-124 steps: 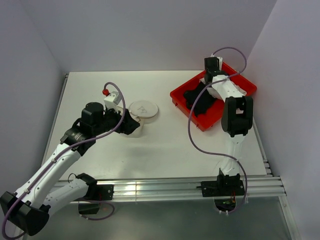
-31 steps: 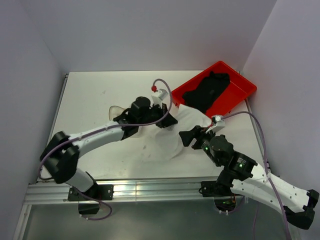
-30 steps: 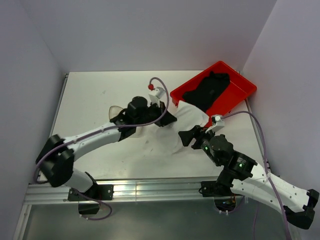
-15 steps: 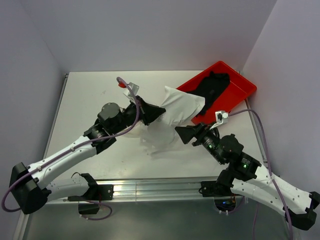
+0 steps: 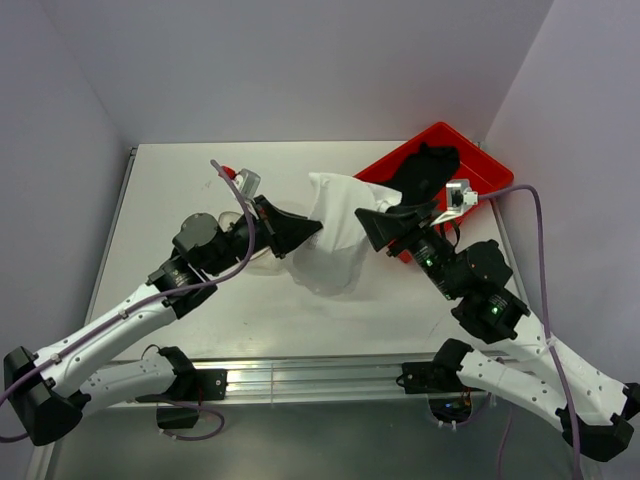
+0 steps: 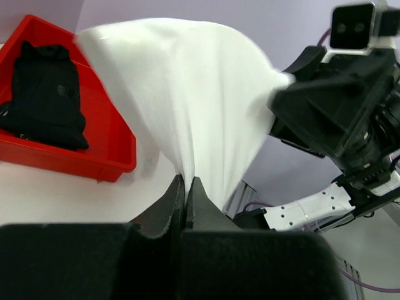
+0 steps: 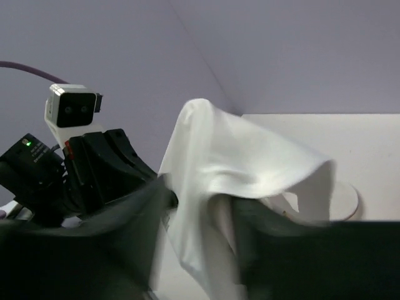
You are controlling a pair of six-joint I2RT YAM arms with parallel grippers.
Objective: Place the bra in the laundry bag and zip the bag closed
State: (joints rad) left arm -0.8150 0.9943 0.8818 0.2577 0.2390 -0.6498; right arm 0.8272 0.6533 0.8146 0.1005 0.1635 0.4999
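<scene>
White tabletop below: left gripper (image 5: 312, 228) holds the translucent white mesh laundry bag (image 5: 335, 235) aloft while right gripper closes on it (presumably to open its mouth). The black fabric bra (image 5: 425, 170) lies in the red plastic tray (image 5: 487, 165).

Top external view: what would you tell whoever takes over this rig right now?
Left gripper: shut on the white fabric, apparently the bag.
Right gripper: still closing on its other edge. The fabric hangs from the left gripper, above the table.
Bra: in the red tray, no gripper on it.
A pale disc lies on the table; I cannot tell whether it is joined to the fabric.
Done: nothing bagged.
Left: open the bag, load the bra, zip.
</scene>
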